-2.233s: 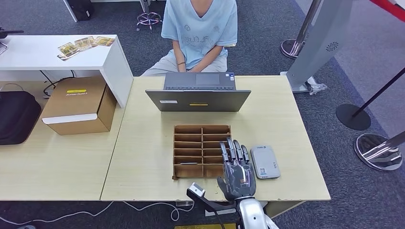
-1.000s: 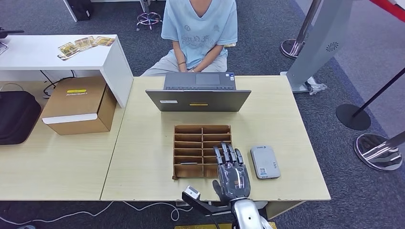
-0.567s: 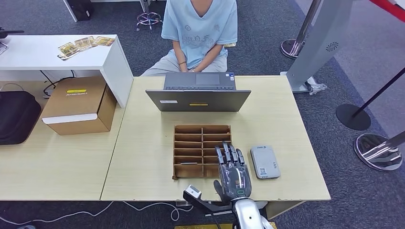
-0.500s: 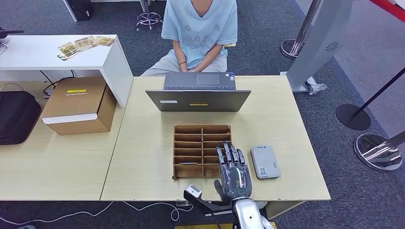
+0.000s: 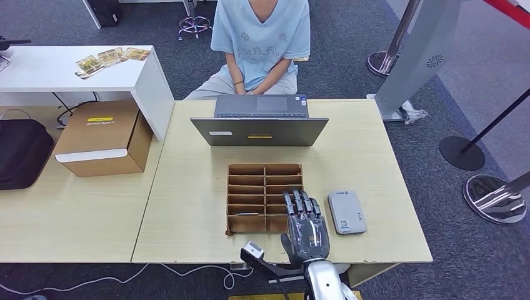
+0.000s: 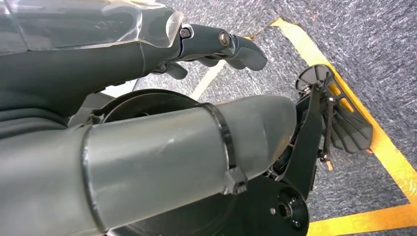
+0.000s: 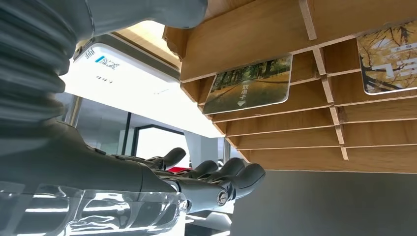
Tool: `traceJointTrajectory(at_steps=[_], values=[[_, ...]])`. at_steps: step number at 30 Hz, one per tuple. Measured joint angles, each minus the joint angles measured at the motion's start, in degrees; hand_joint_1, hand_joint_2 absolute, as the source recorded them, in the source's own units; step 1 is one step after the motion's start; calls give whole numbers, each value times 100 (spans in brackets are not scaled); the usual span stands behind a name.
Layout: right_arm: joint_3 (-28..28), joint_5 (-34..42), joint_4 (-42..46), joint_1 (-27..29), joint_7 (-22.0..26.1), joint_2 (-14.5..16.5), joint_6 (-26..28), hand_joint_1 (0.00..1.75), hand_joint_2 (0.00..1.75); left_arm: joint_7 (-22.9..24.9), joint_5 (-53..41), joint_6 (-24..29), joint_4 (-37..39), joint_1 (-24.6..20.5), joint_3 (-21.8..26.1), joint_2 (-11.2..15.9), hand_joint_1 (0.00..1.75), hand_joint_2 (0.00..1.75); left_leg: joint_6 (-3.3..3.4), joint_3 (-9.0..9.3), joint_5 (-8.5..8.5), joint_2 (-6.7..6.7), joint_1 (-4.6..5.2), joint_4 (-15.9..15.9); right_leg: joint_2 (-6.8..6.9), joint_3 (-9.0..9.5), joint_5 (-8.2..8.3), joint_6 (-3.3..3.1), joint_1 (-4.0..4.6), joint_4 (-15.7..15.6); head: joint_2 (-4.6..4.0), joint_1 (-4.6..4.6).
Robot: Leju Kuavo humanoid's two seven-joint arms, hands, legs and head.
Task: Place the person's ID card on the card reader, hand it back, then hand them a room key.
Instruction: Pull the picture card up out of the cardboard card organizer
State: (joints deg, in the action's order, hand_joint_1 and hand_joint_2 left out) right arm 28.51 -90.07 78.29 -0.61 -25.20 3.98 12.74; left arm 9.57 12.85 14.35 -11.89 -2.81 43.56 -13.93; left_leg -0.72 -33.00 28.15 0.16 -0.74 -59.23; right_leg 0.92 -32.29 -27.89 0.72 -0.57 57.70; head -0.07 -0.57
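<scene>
My right hand (image 5: 305,226) hovers over the near right corner of the wooden card organizer (image 5: 262,170), fingers stretched out forward and holding nothing. The white card reader (image 5: 346,212) lies flat on the table just to the right of this hand, with no card on it. In the right wrist view the hand's fingers (image 7: 211,183) are straight, below the organizer's slots (image 7: 275,125). A room key card with a tree picture (image 7: 248,90) stands in one slot, and a second card (image 7: 391,56) in another. The reader (image 7: 133,81) is close by. My left hand (image 6: 216,42) hangs over the floor, holding nothing.
A person in a light blue shirt (image 5: 260,37) sits behind the table (image 5: 187,206), at an open laptop (image 5: 259,122). A cardboard box (image 5: 103,137) and a black bag (image 5: 22,153) lie on the left table. Stanchion bases (image 5: 497,197) stand on the right.
My right hand has come down slightly and barely moved across the table. It has hardly moved over the last second.
</scene>
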Motion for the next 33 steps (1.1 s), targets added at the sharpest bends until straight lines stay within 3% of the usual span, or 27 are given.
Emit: traceJointTrajectory(at_steps=[15,22,33], values=[[-78,0,44,100,-108,0,38,34,175,-48,-54,-9,0,-1,-2,6,0,0,0,0,0,0,0,0,-1,0,0,0,0,0,0,0],[-80,0,56,118,-66,0,65,59,175,-43,-51,-3,0,-3,0,7,0,0,0,0,0,1,0,0,-1,0,0,0,0,0,0,0],[-80,0,48,114,-52,0,110,66,175,-43,-34,-5,0,-4,-1,7,0,0,0,0,0,0,0,0,-1,0,0,0,0,0,0,0]])
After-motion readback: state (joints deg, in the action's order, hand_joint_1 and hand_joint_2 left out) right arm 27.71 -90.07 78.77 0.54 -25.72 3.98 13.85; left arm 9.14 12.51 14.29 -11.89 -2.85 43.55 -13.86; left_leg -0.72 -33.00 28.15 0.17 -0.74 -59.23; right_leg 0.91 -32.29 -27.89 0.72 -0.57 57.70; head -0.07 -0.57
